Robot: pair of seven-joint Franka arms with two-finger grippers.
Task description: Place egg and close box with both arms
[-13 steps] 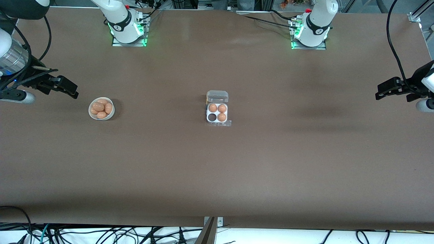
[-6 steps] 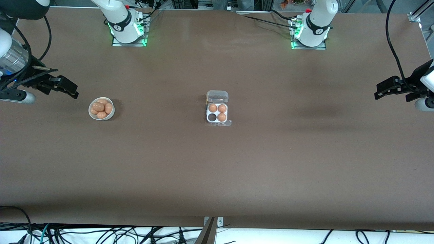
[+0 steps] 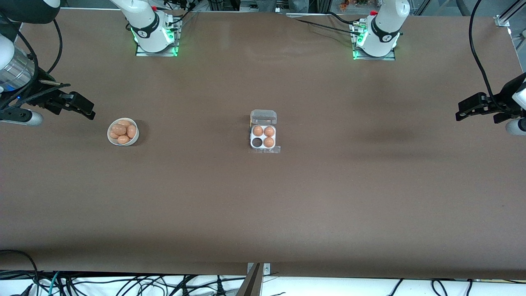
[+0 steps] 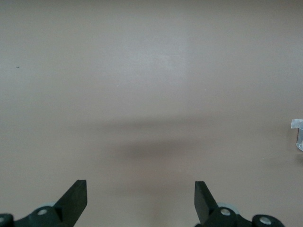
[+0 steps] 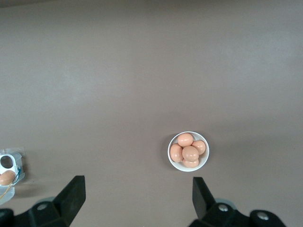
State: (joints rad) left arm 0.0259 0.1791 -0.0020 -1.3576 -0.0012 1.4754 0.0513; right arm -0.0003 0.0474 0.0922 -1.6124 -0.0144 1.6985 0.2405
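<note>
The box [image 3: 263, 137] sits mid-table with its clear lid [image 3: 263, 117] open toward the bases; three orange-brown eggs fill its cells and one cell [image 3: 257, 142] is empty. A round white bowl [image 3: 123, 131] holds several more eggs toward the right arm's end; it also shows in the right wrist view [image 5: 188, 151]. My right gripper [image 3: 84, 109] is open and empty, raised beside the bowl. My left gripper [image 3: 462, 112] is open and empty, raised at the left arm's end of the table. The box's edge shows in both wrist views [image 4: 297, 135] [image 5: 8, 170].
The brown table [image 3: 263, 205] spreads wide around the box and bowl. Both arm bases [image 3: 154, 31] [image 3: 376, 35] stand with green lights at the table's back edge. Cables hang along the front edge.
The left gripper has stayed at the table's end. The right gripper, box and bowl have not moved.
</note>
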